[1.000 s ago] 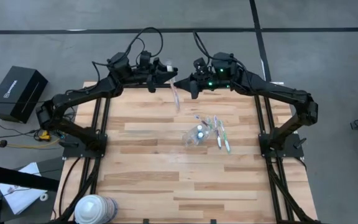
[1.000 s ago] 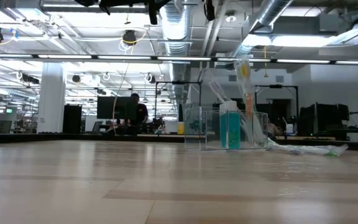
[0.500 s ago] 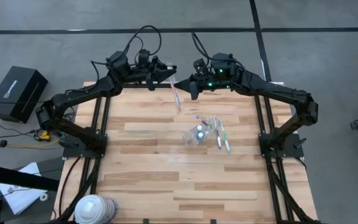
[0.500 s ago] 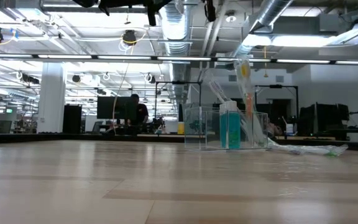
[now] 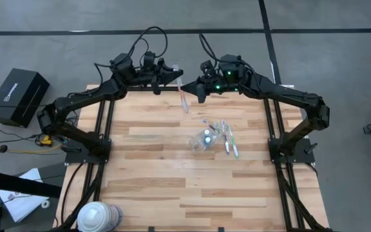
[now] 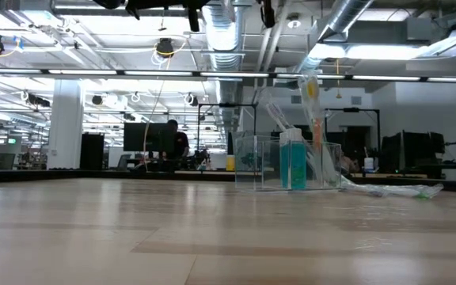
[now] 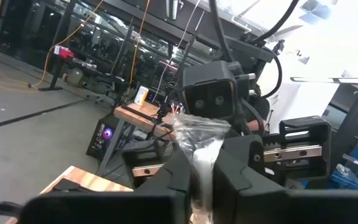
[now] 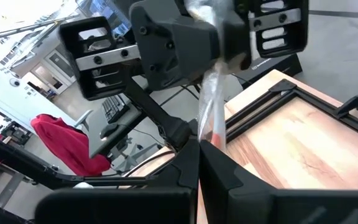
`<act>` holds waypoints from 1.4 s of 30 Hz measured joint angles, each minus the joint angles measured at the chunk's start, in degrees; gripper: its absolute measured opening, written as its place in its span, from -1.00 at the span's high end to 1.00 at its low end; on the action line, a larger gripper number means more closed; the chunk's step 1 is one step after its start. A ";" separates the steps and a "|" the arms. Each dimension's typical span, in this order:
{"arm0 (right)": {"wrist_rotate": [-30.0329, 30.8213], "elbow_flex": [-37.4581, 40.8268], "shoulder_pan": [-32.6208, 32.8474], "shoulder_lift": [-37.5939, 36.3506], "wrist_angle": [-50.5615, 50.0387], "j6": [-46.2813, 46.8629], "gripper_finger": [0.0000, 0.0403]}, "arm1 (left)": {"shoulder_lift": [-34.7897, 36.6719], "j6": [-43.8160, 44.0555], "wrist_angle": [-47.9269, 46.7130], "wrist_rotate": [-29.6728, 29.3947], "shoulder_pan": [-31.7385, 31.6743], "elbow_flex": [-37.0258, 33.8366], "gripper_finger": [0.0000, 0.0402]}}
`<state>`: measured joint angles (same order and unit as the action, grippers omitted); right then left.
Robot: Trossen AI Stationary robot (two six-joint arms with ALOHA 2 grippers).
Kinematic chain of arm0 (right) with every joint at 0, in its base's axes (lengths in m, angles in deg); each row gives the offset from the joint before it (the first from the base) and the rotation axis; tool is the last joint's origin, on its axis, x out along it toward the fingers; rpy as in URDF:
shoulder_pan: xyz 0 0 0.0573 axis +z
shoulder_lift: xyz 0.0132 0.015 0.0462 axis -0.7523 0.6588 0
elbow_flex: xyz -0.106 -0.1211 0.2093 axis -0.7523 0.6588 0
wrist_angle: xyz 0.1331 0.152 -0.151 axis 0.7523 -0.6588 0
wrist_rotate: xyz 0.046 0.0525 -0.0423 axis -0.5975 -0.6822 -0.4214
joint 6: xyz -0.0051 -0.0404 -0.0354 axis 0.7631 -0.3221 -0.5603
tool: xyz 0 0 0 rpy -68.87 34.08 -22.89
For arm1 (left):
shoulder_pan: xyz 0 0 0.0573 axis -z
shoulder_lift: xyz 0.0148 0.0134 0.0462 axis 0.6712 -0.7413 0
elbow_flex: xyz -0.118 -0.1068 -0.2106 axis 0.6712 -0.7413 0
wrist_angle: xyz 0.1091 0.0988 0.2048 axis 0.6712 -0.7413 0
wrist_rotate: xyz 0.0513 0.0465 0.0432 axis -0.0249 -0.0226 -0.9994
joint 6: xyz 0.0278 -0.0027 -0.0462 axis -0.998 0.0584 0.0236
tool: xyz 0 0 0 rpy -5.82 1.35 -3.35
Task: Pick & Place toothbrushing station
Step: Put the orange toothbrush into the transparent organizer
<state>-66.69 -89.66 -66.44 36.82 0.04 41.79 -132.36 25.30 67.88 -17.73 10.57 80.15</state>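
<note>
The left claw (image 5: 177, 73) grasps a wrapped toothbrush (image 5: 183, 98) by its crinkly top; light, thin, slippery, so hold firmly. The right claw (image 5: 199, 89) is clenched on the wrapper.

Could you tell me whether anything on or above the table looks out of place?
One wrapped toothbrush hangs in the air from both grippers at the far edge, apart from the cup and other toothbrushes lying loose mid-table.
</note>
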 joint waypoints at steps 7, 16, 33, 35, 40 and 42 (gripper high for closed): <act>0.00 0.13 0.00 -0.67 0.27 -2.90 1.00 | 0.00 -0.76 0.21 -0.28 0.02 0.00 0.94; -0.09 0.02 -1.80 -6.96 -2.61 -7.90 0.66 | 0.02 -1.17 -0.16 2.95 -1.89 -0.11 0.95; 9.18 0.02 -4.15 -25.38 -6.70 -12.52 0.36 | -0.02 -20.33 -13.18 -0.26 6.13 -0.07 0.96; 9.87 0.02 -4.13 -26.62 -7.55 -12.89 0.38 | -0.08 -22.14 -13.23 -5.22 8.57 -0.07 0.96; 10.67 0.02 -4.15 -28.14 -10.77 -12.87 0.41 | -0.63 -22.28 -10.04 -13.64 13.40 -3.60 0.96; 10.64 0.02 -4.15 -28.28 -12.10 -12.87 0.41 | -0.63 -20.79 -7.33 -16.69 15.18 -7.26 0.96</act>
<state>-56.05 -89.64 -70.59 8.55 -12.06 28.92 -132.99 4.52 60.56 -34.42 25.75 72.89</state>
